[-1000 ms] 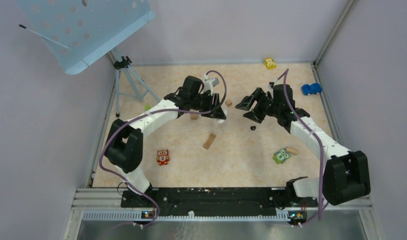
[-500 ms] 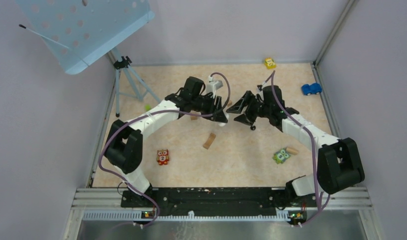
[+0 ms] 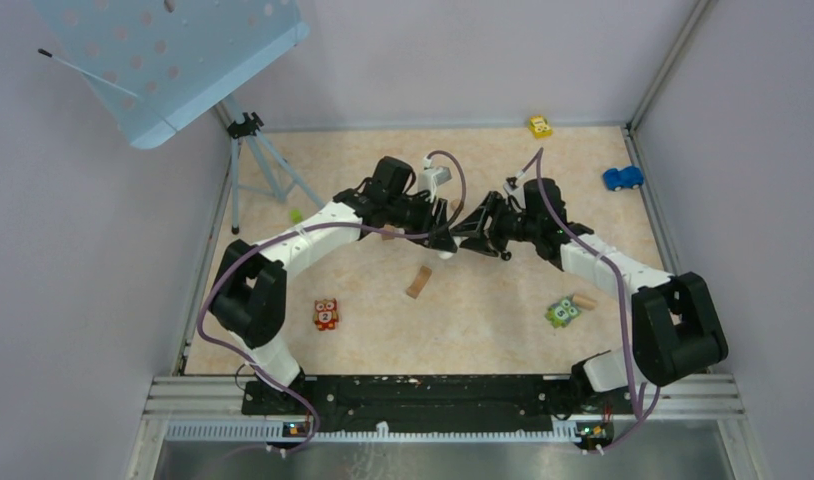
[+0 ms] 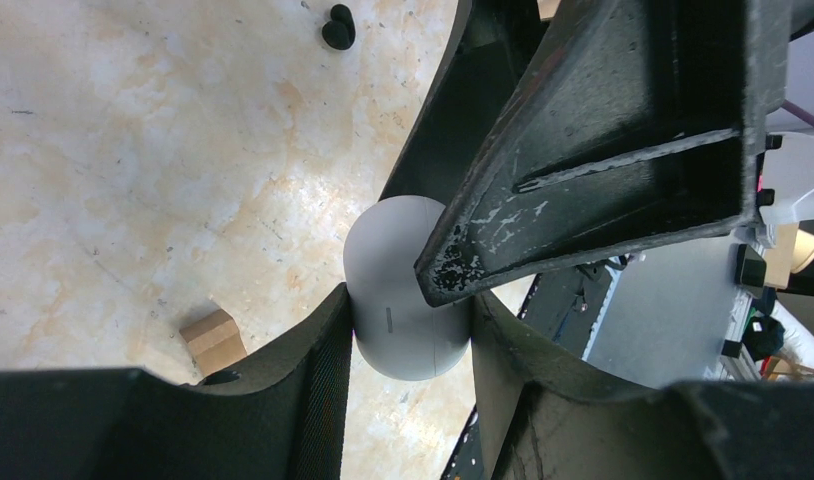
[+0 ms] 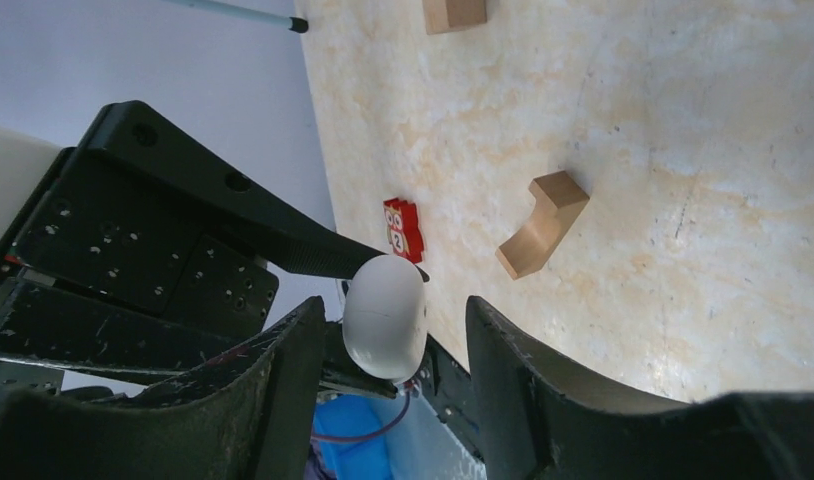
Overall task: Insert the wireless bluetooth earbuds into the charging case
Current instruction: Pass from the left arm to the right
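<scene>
The smooth white rounded charging case (image 4: 403, 300) hangs above the marbled beige desk (image 4: 133, 150), pinched in the closed left jaws, while the right jaws stand spread around it. If they close off-centre, the slick shell could squirt free and drop, leaving the tiny black earbud (image 4: 336, 25) unloaded on the desk

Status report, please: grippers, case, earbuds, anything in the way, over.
Left gripper shut on charging case. Right gripper open, straddling it. Black earbud loose on table, not yet in.
</scene>
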Robot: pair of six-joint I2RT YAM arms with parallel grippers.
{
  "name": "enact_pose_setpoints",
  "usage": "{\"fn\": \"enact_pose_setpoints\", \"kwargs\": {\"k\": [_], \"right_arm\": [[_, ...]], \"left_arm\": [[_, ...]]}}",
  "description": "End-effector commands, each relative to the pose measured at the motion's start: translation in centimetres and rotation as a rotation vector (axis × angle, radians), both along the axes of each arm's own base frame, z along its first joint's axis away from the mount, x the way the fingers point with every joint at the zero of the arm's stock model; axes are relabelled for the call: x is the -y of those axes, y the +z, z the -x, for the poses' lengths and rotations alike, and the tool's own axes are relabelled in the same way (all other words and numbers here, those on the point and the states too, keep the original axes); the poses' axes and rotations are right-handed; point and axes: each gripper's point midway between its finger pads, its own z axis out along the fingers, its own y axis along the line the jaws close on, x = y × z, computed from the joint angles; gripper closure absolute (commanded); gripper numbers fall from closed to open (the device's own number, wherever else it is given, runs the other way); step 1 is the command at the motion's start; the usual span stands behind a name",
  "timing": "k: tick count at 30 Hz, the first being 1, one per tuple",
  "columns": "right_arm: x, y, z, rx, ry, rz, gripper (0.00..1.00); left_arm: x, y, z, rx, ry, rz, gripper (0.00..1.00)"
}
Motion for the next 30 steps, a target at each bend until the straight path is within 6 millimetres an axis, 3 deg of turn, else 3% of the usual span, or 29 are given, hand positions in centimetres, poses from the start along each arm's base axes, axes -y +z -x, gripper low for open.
{"fn": "enact_pose_setpoints", "kwargs": {"k": [1, 10, 22, 24, 28, 30], "right_arm": [[-0.9, 0.8, 0.6, 0.030, 0.045, -0.046, 0.49], [-1.3, 1.0, 0.6, 0.040, 0.053, -0.072, 0.54], [-1.9, -0.2, 1.9, 0.023, 0.080, -0.036, 0.74], [-1.6, -0.6, 1.9, 0.022, 0.066, -0.010, 0.84], [-0.5, -2.0, 1.5, -0.003, -0.001, 0.071, 0.96], [0.0, -2.8, 1.5, -0.037, -0.029, 0.099, 0.99]], "left_arm": [[0.6, 2.1, -0.4, 0.082, -0.036, 0.035, 0.64], [0.7, 1.9, -0.2, 0.102, -0.063, 0.026, 0.64], [-0.3, 1.0, 0.2, 0.120, -0.033, 0.000, 0.61], [-0.4, 0.9, 0.0, 0.127, -0.025, -0.010, 0.53], [-0.7, 0.6, -0.3, 0.129, -0.012, -0.037, 0.13], [-1.0, 0.5, -0.6, 0.128, 0.008, -0.064, 0.04]]}}
